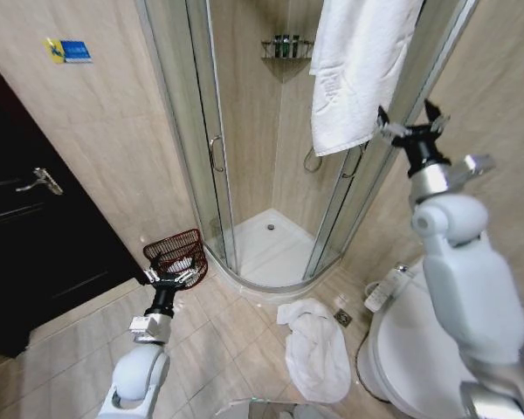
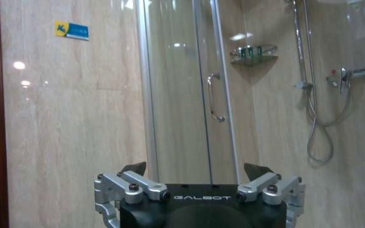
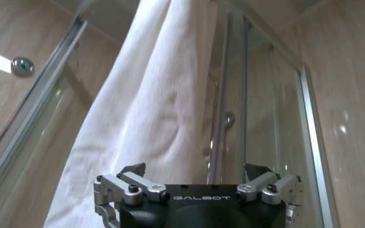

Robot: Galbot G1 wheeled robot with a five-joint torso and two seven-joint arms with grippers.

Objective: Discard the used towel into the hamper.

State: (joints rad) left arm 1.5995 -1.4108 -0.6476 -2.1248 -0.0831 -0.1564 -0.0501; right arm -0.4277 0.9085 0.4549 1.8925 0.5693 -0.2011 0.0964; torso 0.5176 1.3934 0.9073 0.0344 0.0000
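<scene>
A white towel (image 1: 358,70) hangs over the top of the glass shower enclosure; in the right wrist view the towel (image 3: 150,104) drapes just ahead of the fingers. My right gripper (image 1: 408,113) is raised beside the towel's lower right edge, open, holding nothing; in its own view the right gripper (image 3: 195,168) has its jaws wide apart. The hamper (image 1: 176,251), a dark reddish slatted basket, stands on the floor by the shower door. Just in front of it, my left gripper (image 1: 169,277) sits low and open; the left gripper (image 2: 195,168) faces the wall and shower door.
A second white towel (image 1: 316,351) lies crumpled on the tiled floor by a drain. A white toilet (image 1: 410,358) sits at the lower right. A dark door (image 1: 35,236) is on the left. The curved shower door (image 1: 211,148) has a handle; a shelf (image 1: 286,48) hangs inside.
</scene>
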